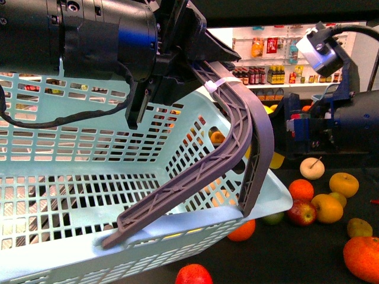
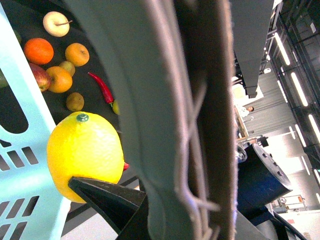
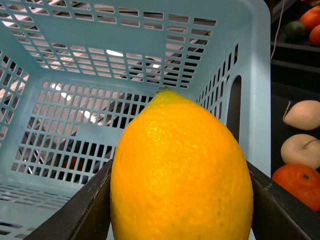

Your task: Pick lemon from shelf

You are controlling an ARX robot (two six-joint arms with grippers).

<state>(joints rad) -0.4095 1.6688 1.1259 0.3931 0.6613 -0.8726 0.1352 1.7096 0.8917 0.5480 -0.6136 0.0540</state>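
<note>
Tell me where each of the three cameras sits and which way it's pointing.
Front view: on the body, facing the shelf; the left gripper holds the basket by its handle, the right arm shows too.
Left wrist view: on the left arm, looking past the handle at the lemon and loose fruit.
Right wrist view: on the right arm, looking into the basket; the right gripper clamps the lemon.
Both wrist views share lemon and basket.
</note>
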